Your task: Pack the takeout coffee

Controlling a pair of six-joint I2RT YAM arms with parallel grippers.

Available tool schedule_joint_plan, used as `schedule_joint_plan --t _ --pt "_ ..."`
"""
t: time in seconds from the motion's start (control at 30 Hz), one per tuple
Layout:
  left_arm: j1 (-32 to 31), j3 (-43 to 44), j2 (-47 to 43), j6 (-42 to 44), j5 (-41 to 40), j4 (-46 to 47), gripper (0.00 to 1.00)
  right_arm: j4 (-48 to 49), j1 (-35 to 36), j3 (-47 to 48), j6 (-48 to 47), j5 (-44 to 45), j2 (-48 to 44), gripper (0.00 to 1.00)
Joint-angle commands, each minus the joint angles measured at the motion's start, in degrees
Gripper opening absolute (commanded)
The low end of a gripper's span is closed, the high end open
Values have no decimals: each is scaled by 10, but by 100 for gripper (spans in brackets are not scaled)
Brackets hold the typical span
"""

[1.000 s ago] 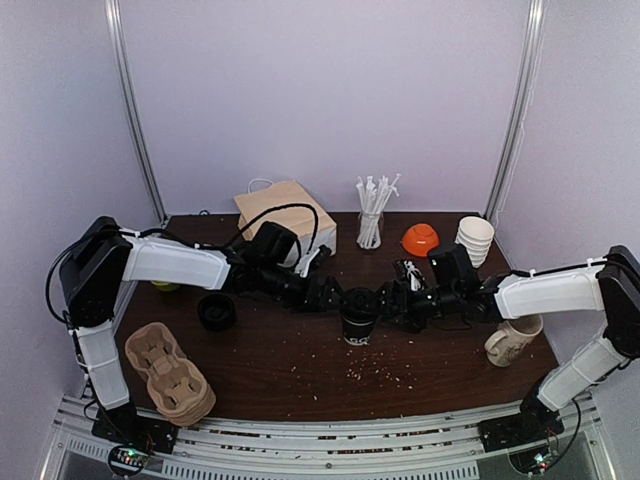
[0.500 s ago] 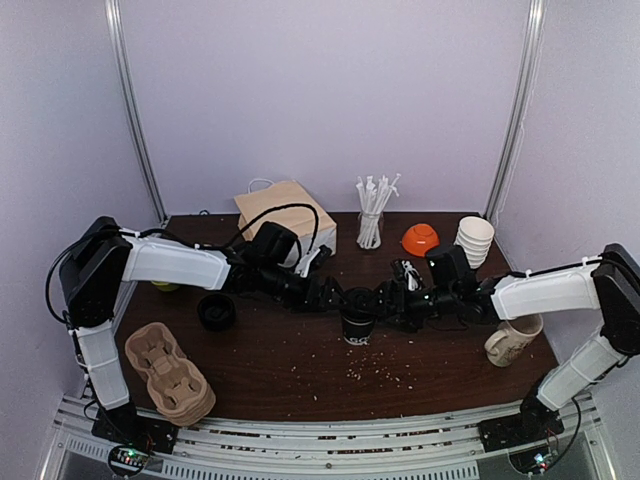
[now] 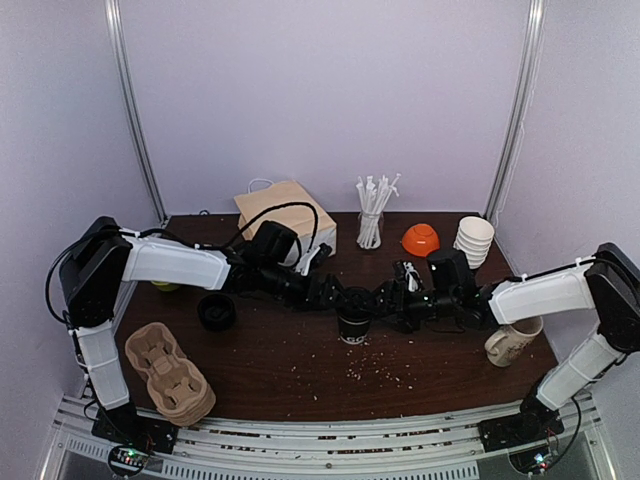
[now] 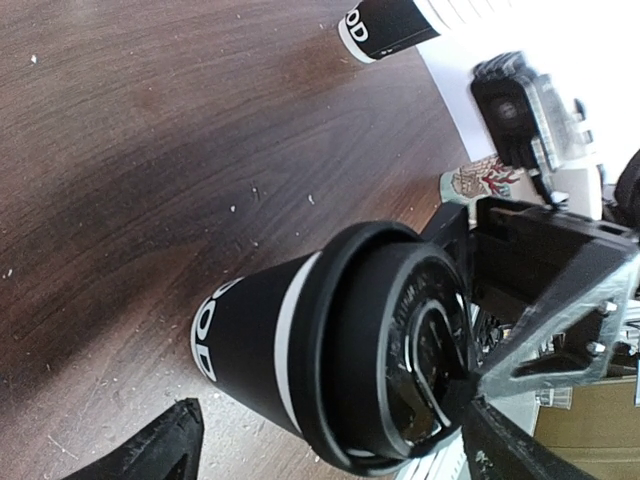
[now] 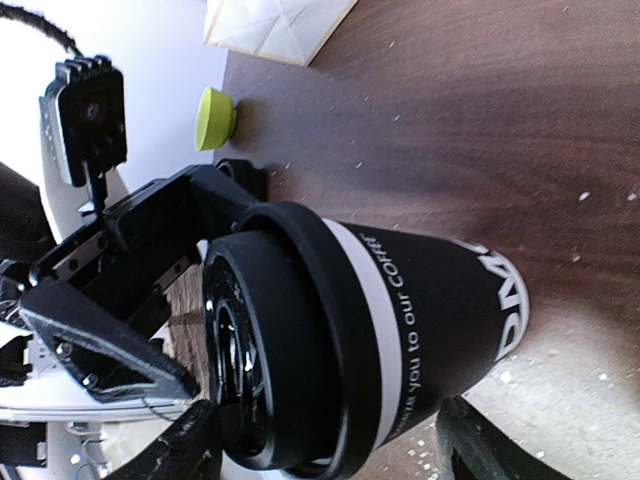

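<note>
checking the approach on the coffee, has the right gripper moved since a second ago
Barely. In the top view the right gripper is in nearly the same place, beside the takeout coffee.

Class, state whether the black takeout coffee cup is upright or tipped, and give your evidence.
Upright. The cup stands on its base on the table, with its lid on top, facing both wrist cameras.
</note>
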Motion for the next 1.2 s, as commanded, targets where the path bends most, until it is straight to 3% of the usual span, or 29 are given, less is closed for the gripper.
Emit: schedule_joint_plan --t 0.0,0.2,0.43,0.7,0.77,0.97,1.17 --pt "-1 -6 4 -6 -7 23 90 9 1 -18 7 12 11 71" --pt "-2 -11 12 -3 -9 22 83 5 1 -28 9 19 16 62" --pt "-2 -26 23 0 -16 23 67 -13 1 -35 5 32 25 57" --pt "3 -49 35 0 -10 33 61 -48 0 -24 -12 40 36 55" --pt "5 -48 29 3 -6 32 63 -56 -1 -16 -17 39 30 58" --pt "5 -13 5 26 -6 4 87 -138 -4 54 -62 52 -10 82" --pt "6 9 -25 33 -6 -9 95 -225 -5 109 -117 69 -32 90"
